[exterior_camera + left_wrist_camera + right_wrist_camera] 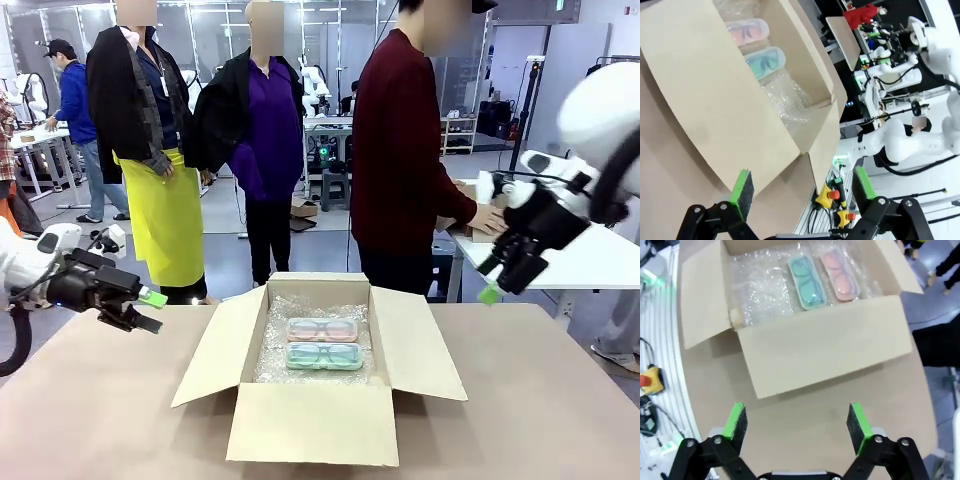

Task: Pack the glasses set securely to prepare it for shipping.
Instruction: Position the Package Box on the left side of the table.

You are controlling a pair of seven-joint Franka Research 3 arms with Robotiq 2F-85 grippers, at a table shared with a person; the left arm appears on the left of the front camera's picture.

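The glasses set lies inside an open cardboard box on bubble wrap: a pale pink case behind a mint green case. Both cases show in the left wrist view, pink and green, and in the right wrist view, pink and green. My left gripper hovers open left of the box, above the table. Raised at the right, my right gripper is open with nothing in it. Its green pads frame bare tabletop from above.
The box's four flaps stand open, side flaps spread outward. A person in a dark red top stands at the far side, hands on a box at a side table. The brown tabletop surrounds the box.
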